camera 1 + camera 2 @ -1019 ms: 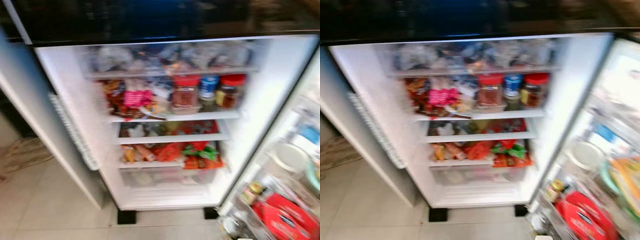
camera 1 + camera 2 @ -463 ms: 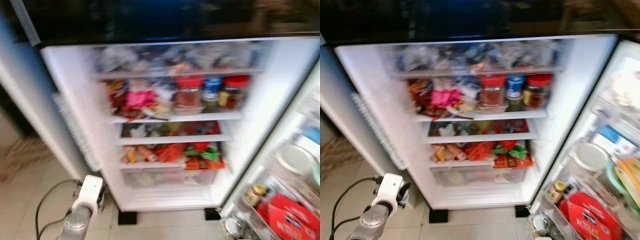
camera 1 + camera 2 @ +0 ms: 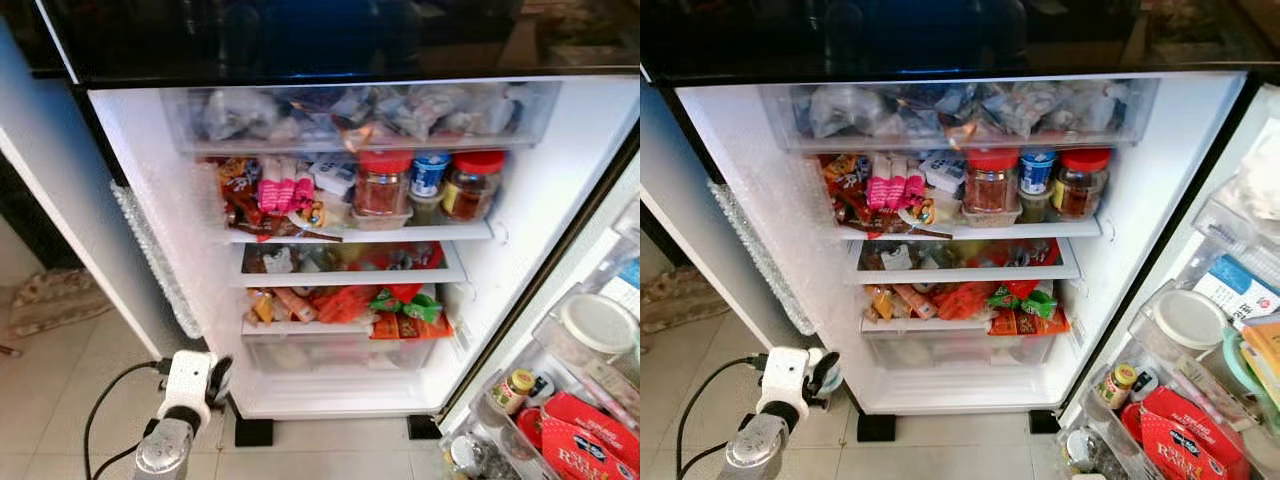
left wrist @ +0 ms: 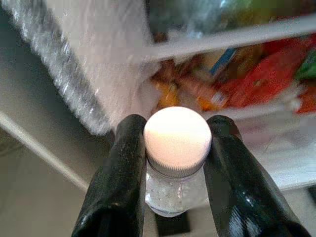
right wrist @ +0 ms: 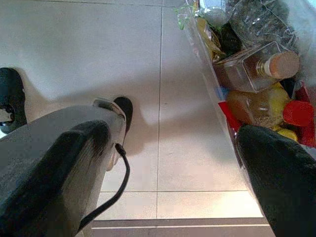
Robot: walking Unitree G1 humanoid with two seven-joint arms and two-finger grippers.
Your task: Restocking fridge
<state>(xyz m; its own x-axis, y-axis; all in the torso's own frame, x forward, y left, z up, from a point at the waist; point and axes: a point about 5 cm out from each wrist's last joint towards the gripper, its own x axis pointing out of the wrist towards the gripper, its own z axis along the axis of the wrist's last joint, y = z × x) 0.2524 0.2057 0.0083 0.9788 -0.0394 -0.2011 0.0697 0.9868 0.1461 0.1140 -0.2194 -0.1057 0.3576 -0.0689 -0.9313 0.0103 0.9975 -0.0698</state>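
My left gripper (image 4: 175,163) pinches a small clear bottle (image 4: 177,190) with a white cap (image 4: 177,141), one black finger (image 4: 123,182) pressed to each side just under the cap. I hold it low before the open fridge (image 3: 150,200), near its bottom left corner, above the tiled floor (image 3: 60,400). The fridge's shelves are packed: red-lidded jars (image 3: 382,185) on the upper shelf (image 3: 360,235), snack packets (image 3: 345,305) below. My right gripper (image 5: 163,173) hangs spread wide over the floor beside the door bins (image 5: 256,74).
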